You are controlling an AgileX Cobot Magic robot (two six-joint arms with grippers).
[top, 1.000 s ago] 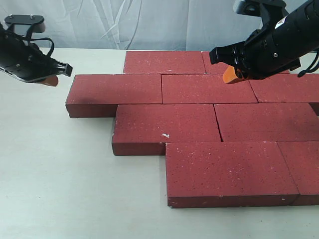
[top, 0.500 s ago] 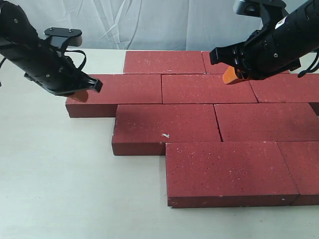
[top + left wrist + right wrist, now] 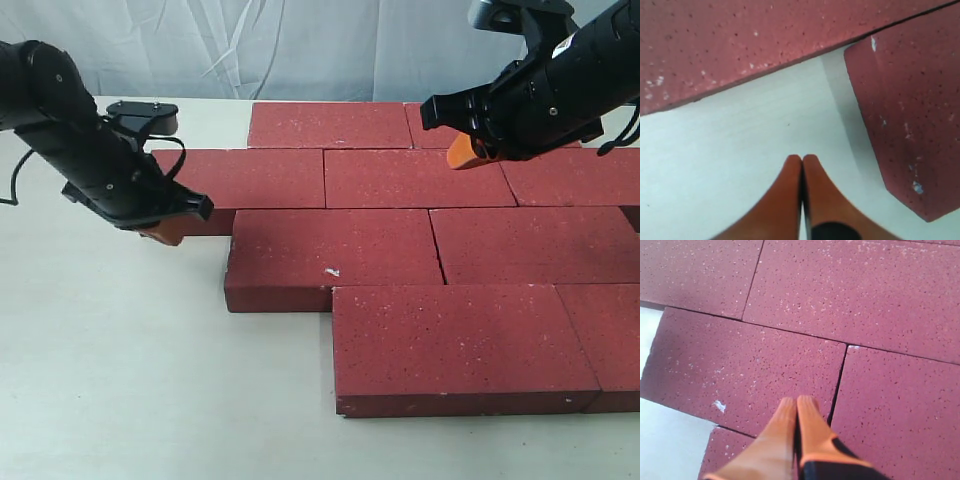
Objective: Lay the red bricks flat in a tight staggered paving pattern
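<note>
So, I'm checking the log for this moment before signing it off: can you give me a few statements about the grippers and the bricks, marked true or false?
1. The left gripper is shut, its tips over the table beside the bricks. True.
2. The right gripper holds a brick. False: it is shut on nothing and hangs above the bricks.
3. Every brick in view lies flat, in staggered rows. True.
4. The white chip is in the nearest row. False: it sits one row further back, on the left-end brick.
</note>
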